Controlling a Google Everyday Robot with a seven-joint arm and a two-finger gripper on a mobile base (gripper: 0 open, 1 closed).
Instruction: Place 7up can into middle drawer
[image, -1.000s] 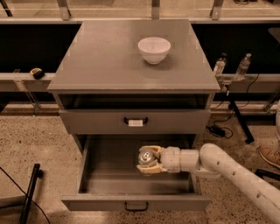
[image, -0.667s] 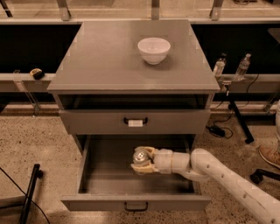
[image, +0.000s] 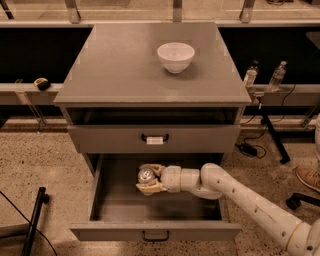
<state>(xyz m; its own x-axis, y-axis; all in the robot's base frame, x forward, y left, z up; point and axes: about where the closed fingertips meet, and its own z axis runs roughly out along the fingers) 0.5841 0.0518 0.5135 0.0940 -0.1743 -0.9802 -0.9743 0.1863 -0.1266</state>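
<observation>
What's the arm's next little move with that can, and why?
Probably ease it straight down: the gripper, shut on the 7up can, hangs inside the open middle drawer, and the can seems to sit above the drawer floor.

No writing can be read. The white tag (image: 154, 141) on the closed drawer (image: 105, 139) shows nothing legible, nor does the can (image: 145, 175), clasped by the gripper (image: 146, 179) at lower centre.

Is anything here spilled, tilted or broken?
Nothing stands out. The bowl sits upright on the cabinet top. The claw holds the can inside the open drawer. Nothing is spilled.
</observation>
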